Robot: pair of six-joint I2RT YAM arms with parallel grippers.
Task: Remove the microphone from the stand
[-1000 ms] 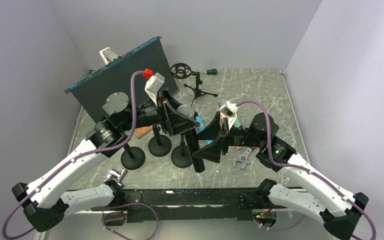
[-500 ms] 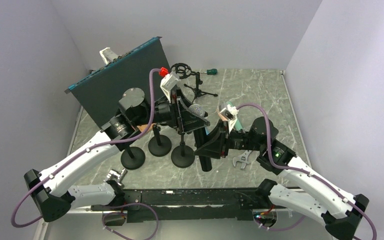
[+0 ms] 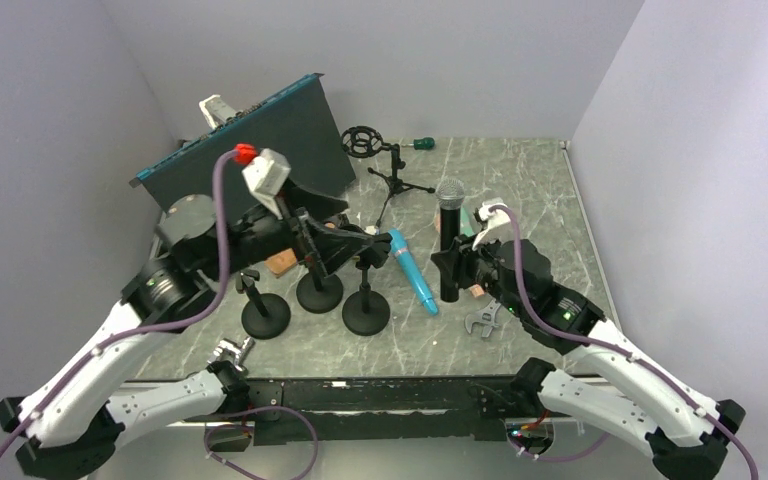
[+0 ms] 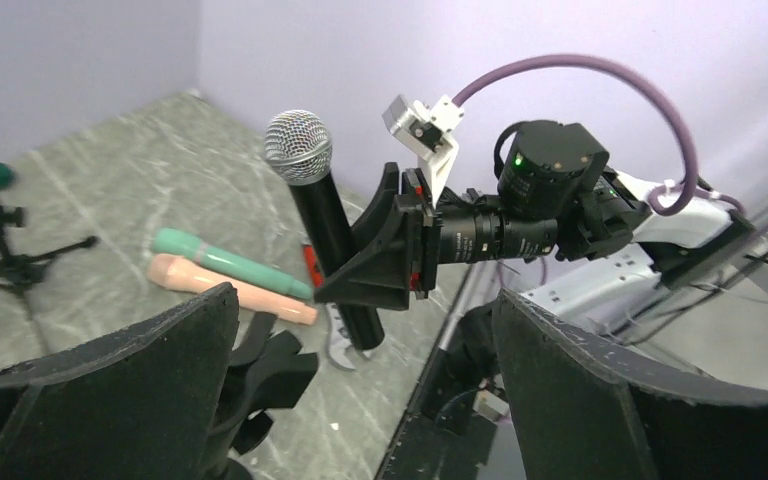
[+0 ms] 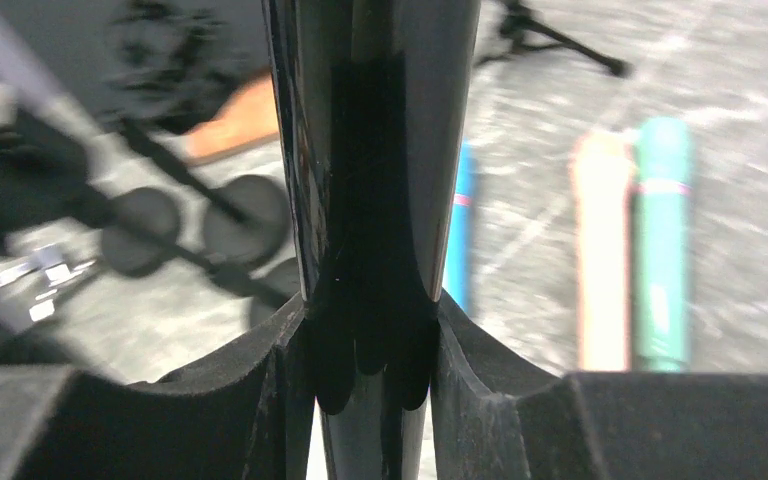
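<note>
Jaws of the right gripper are squeezing in close on both sides of the microphone and gripping its black handle low down. In the right wrist view the two dark fingers are pressing against the shiny handle, one on each side. The microphone is standing straight up with its round gray mesh head on top. It is out of the stand and sitting to the right of it, with a blue tube lying on the table between them. I cannot tell if the bottom of the handle is touching the table. Jaws of the left gripper are spreading very wide and are holding nothing. Its big black pads are showing at both sides of the left wrist view, and the stand's black clip is poking up between them. The right arm is reaching in from the right, bent, with its gripper pointing left and lying level. The left arm is reaching in from the left, with its gripper over the three round-foot stands and pointing toward the microphone. A wrench is lying just beside the right gripper, and a peach tube and a green tube are lying side by side on the table.
</note>
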